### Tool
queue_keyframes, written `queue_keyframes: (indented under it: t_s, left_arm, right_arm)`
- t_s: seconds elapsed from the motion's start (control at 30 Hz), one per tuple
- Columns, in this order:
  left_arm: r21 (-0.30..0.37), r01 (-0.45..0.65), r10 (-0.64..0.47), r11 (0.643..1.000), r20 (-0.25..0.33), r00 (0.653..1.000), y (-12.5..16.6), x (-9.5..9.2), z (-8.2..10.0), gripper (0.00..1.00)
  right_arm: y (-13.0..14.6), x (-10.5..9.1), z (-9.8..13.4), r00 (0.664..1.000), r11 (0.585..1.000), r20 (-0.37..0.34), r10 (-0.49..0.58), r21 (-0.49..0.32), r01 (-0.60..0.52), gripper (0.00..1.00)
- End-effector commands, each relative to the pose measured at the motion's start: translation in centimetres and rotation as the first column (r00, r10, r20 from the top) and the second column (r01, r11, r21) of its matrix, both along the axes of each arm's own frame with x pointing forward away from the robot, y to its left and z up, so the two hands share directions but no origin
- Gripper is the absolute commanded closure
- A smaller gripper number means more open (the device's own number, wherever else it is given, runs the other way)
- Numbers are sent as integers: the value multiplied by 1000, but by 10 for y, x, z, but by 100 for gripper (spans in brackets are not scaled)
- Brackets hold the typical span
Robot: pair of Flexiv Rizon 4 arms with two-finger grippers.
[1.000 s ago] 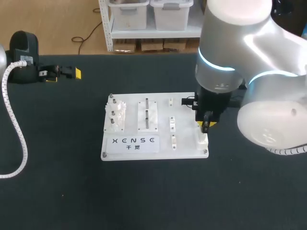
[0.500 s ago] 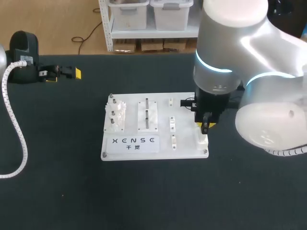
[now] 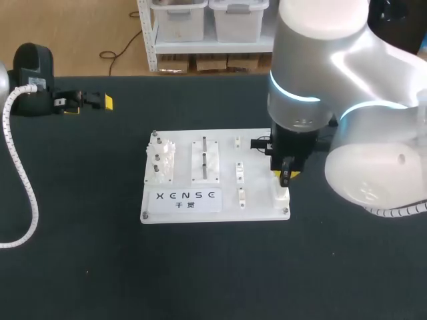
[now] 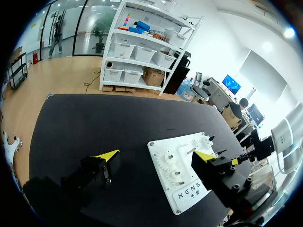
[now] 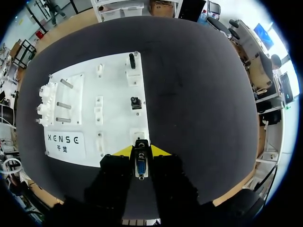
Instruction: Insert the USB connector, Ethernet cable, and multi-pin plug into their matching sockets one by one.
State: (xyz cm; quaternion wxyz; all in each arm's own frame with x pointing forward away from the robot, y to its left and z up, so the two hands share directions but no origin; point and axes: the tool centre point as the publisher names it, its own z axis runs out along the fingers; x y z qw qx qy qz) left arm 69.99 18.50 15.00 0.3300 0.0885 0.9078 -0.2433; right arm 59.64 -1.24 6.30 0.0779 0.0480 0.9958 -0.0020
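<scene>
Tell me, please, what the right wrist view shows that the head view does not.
Only the right wrist view shows the pin face of the multi-pin plug, held between the fingers of the right gripper. The head view shows the left gripper, at the table's far left, apart from the white board. Both show that board and its sockets.

Label plate (image 3: 185, 198): one row of spaced dark capital letters, with two smaller characters centred beneath.
Where it stands: near left part of the white board (image 3: 227, 143).
Wrist views: same print shows, on the board's corner.
</scene>
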Motion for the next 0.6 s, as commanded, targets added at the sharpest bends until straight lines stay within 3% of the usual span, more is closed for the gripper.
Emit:
queue_keyframes:
  t_s: [0.03, 0.6]
  left_arm:
    - [0, 0, 0, 1000, 0, 1000, 0, 0, 0, 0]
    - [0, 0, 0, 1000, 0, 1000, 0, 0, 0, 0]
  right_arm:
    - [2, 2, -1, 1000, 1000, 4, -1, -3, 1, 100]
    - [3, 4, -4, 1000, 1000, -7, 1, -8, -1, 100]
